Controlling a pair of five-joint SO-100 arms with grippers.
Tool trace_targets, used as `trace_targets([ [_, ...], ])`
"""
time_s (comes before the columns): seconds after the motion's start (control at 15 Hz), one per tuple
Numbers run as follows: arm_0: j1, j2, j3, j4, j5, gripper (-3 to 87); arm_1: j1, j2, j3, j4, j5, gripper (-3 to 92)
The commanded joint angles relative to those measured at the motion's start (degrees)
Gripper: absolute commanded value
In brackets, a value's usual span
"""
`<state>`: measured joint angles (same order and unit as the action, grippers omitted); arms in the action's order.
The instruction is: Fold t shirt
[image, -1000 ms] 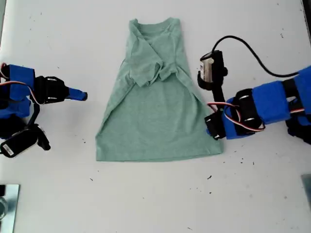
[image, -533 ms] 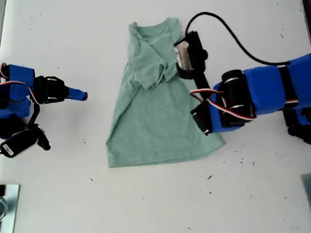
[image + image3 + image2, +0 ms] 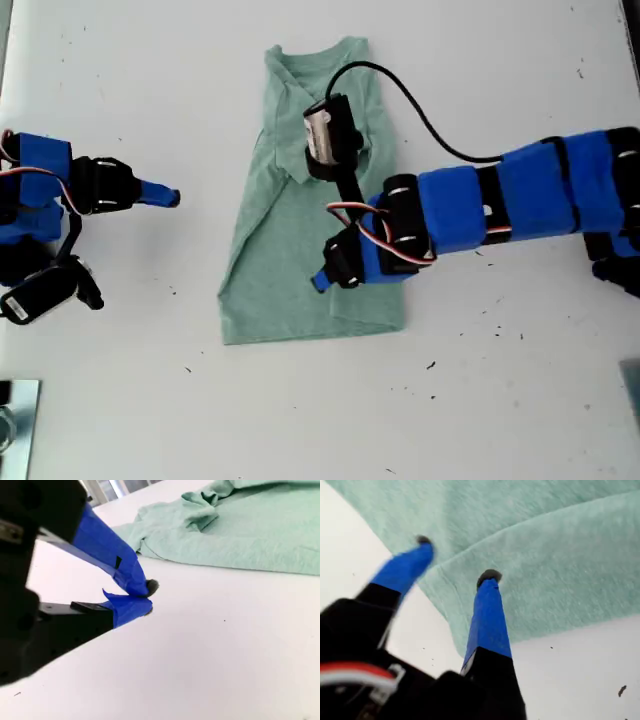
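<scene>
The small pale sage-green short-sleeved t shirt [image 3: 290,230] of soft heathered cotton lies flat on the white matte table [image 3: 520,400], near the middle of the exterior view, its round ribbed neck toward that view's top and its straight hem toward the bottom. One sleeve is folded in over the chest, bunched into soft wrinkles, and the side of the body toward the exterior view's right is turned over onto the rest, leaving a doubled layer with a straight folded edge. My first gripper [image 3: 318,282], wrapped in blue tape with black tips, reaches in over the lower part of the garment from the exterior view's right; its bulky blue-and-black arm and a looping black cable [image 3: 420,110] hide part of the chest and the folded side. In the first wrist view its two fingers [image 3: 487,615] stand spread apart above the cloth, with a curved edge of an upper fabric layer running between them; whether the tips press on the fabric cannot be told. My second gripper [image 3: 172,197] rests at the exterior view's left, well apart from the shirt, over bare table; the second wrist view shows its blue-taped jaws brought together at the tips with nothing between them. The tabletop carries scattered dark specks [image 3: 431,366], and a small metallic object [image 3: 15,425] sits at the exterior view's lower left corner.
</scene>
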<state>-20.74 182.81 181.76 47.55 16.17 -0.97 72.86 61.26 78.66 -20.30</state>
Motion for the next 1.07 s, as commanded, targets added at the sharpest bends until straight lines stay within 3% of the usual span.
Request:
trace_targets([
  [0.0,0.70,0.62,0.35,0.26,0.26,-0.2,-0.18,6.86,-5.10,1.23,-1.05,26.4],
  [0.2,0.70,0.70,0.35,0.26,0.26,-0.2,0.26,26.98,4.39,13.89,-0.26,25.2],
  [0.33,0.70,0.79,0.35,0.26,0.35,-0.2,4.75,47.81,27.60,13.97,-3.08,21.5],
  [0.53,0.70,0.97,0.35,0.44,0.26,-0.2,11.51,78.13,67.94,4.83,-6.15,2.4],
  [0.73,0.62,1.05,0.44,0.53,0.09,-0.2,14.06,90.97,93.87,-4.66,-6.06,2.4],
  [0.8,0.79,1.14,0.53,0.62,0.00,-0.2,16.00,98.61,100.46,-4.39,-6.94,2.4],
  [1.0,3.69,0.09,-2.20,2.11,-2.02,-0.2,18.98,104.24,106.79,-7.29,-8.35,2.4],
])
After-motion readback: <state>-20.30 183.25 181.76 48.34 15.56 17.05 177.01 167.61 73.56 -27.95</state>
